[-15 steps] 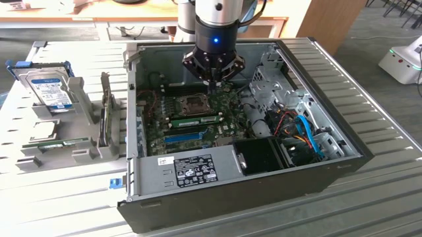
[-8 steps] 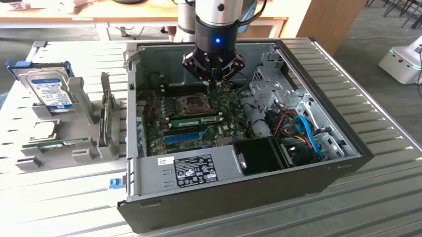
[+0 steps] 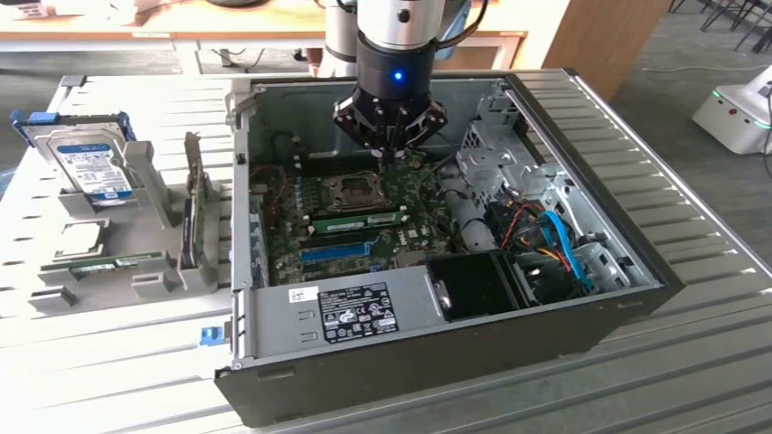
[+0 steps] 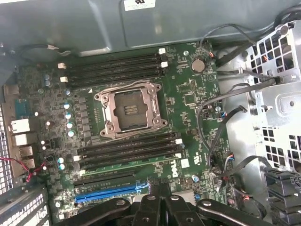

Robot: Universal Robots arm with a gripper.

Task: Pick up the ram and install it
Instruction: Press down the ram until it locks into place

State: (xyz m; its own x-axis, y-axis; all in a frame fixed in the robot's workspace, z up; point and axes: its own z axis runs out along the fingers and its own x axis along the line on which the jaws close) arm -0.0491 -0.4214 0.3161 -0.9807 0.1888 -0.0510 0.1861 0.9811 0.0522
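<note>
The ram (image 3: 360, 218) is a long green stick standing in a memory slot of the motherboard (image 3: 417, 181), just beside the CPU socket (image 3: 358, 190). In the wrist view the ram (image 4: 136, 163) shows as a pale green strip along the lower bank of dark slots, near the socket (image 4: 130, 108). My gripper (image 3: 392, 155) hangs inside the open computer case, above the board and a little behind the socket. Its dark fingers (image 4: 149, 207) are shut together with nothing between them. It is apart from the ram.
A blue slot (image 3: 332, 250) lies in front of the ram. On the exterior view's left stand a hard drive (image 3: 90, 163), a grey upright card (image 3: 193, 212) and another green stick (image 3: 107, 265) on grey holders. Cables and a drive cage (image 3: 519, 163) crowd the case's other side.
</note>
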